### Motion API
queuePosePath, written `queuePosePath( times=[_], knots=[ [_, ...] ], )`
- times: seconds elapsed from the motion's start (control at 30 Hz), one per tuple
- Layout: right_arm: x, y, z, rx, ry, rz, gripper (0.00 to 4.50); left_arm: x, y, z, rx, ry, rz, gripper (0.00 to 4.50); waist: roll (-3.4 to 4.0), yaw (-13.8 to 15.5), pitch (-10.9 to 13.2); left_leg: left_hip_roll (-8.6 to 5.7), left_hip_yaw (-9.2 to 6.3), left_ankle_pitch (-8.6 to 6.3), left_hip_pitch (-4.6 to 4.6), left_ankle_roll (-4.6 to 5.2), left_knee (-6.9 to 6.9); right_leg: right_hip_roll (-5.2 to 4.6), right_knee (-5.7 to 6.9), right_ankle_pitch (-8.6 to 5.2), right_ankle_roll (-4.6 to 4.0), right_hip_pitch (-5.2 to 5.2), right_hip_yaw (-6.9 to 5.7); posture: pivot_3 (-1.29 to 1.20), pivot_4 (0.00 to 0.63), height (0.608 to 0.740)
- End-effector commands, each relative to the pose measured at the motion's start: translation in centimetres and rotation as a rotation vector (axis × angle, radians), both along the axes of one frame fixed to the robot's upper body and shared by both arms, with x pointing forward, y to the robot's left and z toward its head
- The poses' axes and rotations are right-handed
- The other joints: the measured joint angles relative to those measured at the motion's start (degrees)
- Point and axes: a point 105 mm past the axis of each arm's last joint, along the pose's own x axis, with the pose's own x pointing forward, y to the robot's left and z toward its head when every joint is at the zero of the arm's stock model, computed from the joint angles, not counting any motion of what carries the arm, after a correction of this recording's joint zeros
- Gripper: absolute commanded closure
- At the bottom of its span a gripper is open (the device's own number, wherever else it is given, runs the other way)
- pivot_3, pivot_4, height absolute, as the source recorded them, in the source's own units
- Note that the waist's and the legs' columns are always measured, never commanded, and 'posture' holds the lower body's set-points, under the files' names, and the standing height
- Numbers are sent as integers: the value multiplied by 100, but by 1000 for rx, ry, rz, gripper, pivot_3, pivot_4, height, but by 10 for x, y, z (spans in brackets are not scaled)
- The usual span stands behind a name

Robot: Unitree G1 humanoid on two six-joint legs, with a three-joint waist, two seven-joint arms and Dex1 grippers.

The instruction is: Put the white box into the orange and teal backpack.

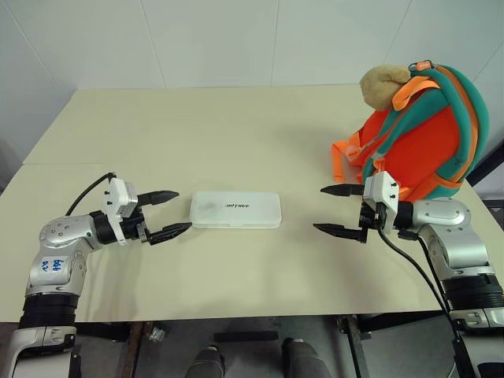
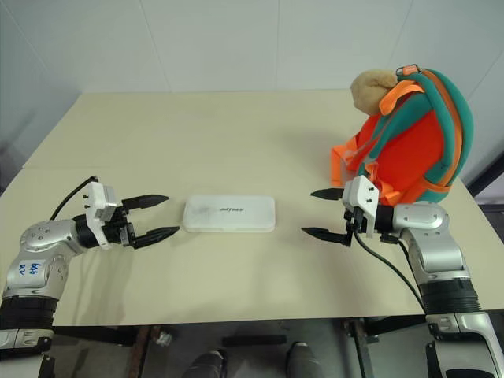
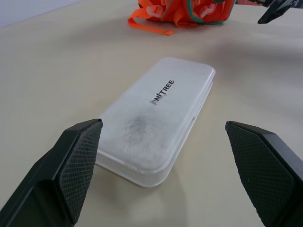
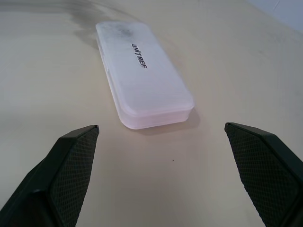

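lay flat near the middle of the desk (image 1: pixel 236 126), a little toward its near edge: the white box (image 1: pixel 235 210), long sides parallel to that edge, lid up with small dark lettering. stood upright at the desk's far right corner: the orange and teal backpack (image 1: pixel 421 134), a tan plush toy (image 1: pixel 383 85) at its top, orange webbing (image 1: pixel 340 157) trailing down onto the surface beside it.

reached in from the left, just beside the box's left short end: the left gripper (image 1: pixel 165 214), released, fingers spread wide and holding nothing, lower fingertip almost at the box's corner but not seen touching. reached in from the right, well apart from the box's right short end: the right gripper (image 1: pixel 340 209), likewise released and empty, pointing toward the box, with the backpack close behind it.

left bare: a broad stretch of desk from the box back to the far edge and out to the far left corner, plus a strip between the box and the near edge, and the gap between box and right gripper.

showed in the left wrist view: a grey smudge on the lid near the box's closer end (image 3: pixel 158 118), the webbing loop, and the other gripper's black fingertip (image 3: pixel 274 12) by the backpack's base. showed in the right wrist view: the box (image 4: pixel 142 73) lengthwise between two textured fingers (image 4: pixel 71 165), its seam line visible.
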Motion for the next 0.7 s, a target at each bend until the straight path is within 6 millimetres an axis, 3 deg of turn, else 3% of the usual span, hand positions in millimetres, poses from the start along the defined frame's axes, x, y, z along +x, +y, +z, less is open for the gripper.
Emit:
queuePosePath(
  times=[0.03,0.2,0.3,0.33,0.4,0.57,0.7],
  knots=[
    [5,2,10,8,-38,-2,0,-1,-3,14,3,-56,-15,50,0,-1,0,0,0,0,0,0,0,0,1,0,0,0,0,0,150,740],
    [10,6,7,16,-31,-2,0,-2,1,21,-49,-88,31,50,0,-2,0,0,0,0,0,0,3,0,3,0,0,0,0,0,150,740],
    [12,12,5,14,-27,7,0,-5,7,15,-40,-83,56,50,0,-14,0,0,0,0,0,0,3,0,4,0,0,0,0,0,150,740],
    [12,15,4,18,-22,14,180,-6,11,12,-36,-78,74,218,0,-20,0,0,0,0,0,0,2,0,5,0,0,-2,0,0,150,740],
    [14,20,-1,13,-10,29,620,-7,23,6,-15,-67,117,661,0,-28,0,0,0,0,1,0,2,0,7,-1,-1,-3,0,0,150,740],
    [30,28,-22,-7,-2,-20,2304,1,53,-4,16,-64,280,2187,1,-22,0,0,-1,0,1,0,12,1,17,-1,-2,-3,0,0,150,740],
    [44,37,-36,-10,2,-54,3682,14,53,-16,45,-75,346,3447,1,-8,0,-1,-1,1,2,-2,19,1,26,-1,-2,-2,0,0,150,740]
  ],
)
